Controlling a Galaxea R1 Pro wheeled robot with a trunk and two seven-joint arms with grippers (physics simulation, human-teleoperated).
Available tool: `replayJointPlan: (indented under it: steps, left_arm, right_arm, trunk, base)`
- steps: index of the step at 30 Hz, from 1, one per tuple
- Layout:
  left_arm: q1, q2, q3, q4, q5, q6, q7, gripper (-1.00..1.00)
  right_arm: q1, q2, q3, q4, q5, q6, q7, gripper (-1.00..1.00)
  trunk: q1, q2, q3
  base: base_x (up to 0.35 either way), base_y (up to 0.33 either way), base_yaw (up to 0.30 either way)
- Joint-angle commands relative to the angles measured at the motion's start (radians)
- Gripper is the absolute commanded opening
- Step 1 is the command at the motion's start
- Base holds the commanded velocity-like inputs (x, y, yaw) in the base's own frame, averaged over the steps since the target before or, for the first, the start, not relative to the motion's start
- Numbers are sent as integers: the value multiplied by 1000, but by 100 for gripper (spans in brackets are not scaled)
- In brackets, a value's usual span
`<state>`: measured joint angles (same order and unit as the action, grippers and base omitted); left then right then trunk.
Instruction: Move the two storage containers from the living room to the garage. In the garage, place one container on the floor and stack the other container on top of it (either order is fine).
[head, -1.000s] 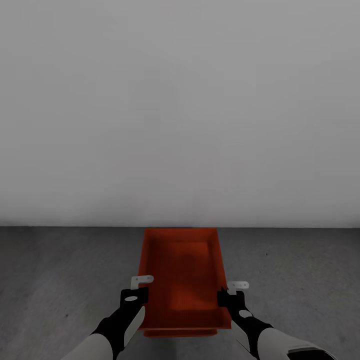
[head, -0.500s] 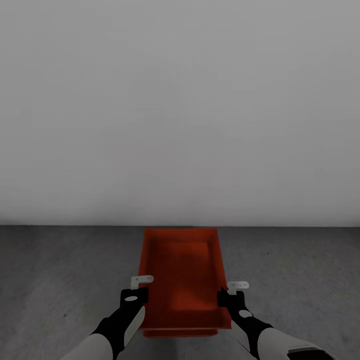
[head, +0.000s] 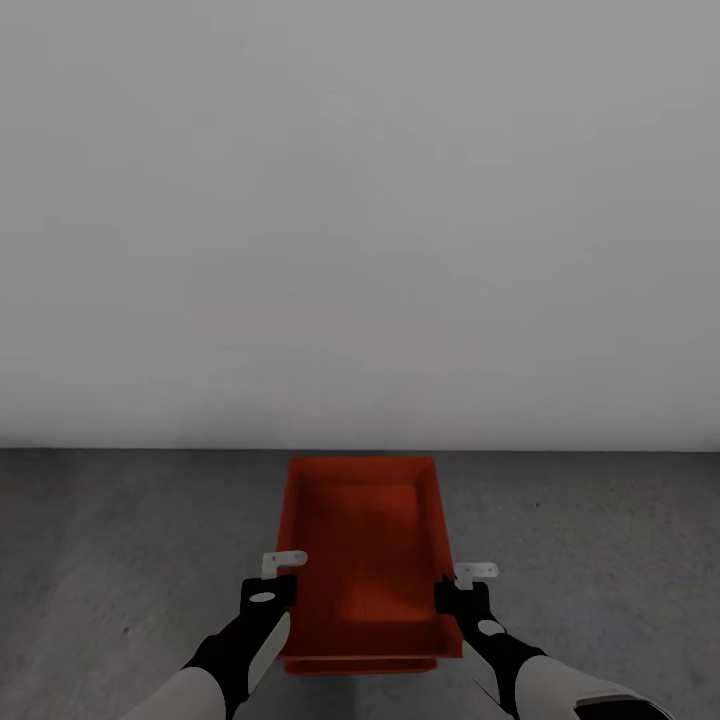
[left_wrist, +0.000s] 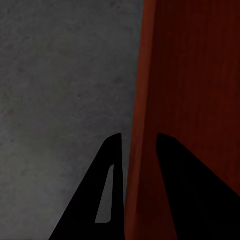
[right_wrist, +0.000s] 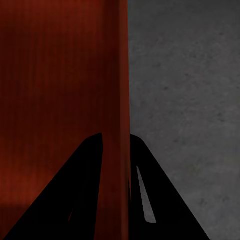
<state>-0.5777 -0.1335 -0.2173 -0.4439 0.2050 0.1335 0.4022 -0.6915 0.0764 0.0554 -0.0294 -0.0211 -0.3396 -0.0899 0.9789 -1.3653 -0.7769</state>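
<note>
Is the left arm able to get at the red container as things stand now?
Probably yes: the left gripper already has its fingers on either side of the storage container wall, with the wall between them.

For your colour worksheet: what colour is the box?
Red-orange; the box shows best in the head view.

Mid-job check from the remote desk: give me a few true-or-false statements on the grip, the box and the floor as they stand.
1. Each gripper straddles a side wall of the red-orange open-topped storage container. True: left gripper, right gripper.
2. The floor under the box is light wood planks. False: it is dark grey rough concrete floor.
3. A red car stands ahead. False: a plain white-grey wall stands ahead.
4. The container's far end points toward the wall. True.
</note>
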Motion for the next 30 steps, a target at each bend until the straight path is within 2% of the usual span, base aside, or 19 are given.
replayJointPlan:
  steps: [1,30]
  left_arm:
    - [-1,-5,-4,-15,-1,5,8,-100]
    - [-1,-5,-4,-15,-1,5,9,-100]
  right_arm:
    - [0,0,-11,3,-7,-2,1,-100]
    - [0,0,-11,3,-7,-2,1,-100]
  trunk:
    - [4,-8,-4]
    - [115,-211,-95]
  base:
    - [0,0,0]
    - [0,0,0]
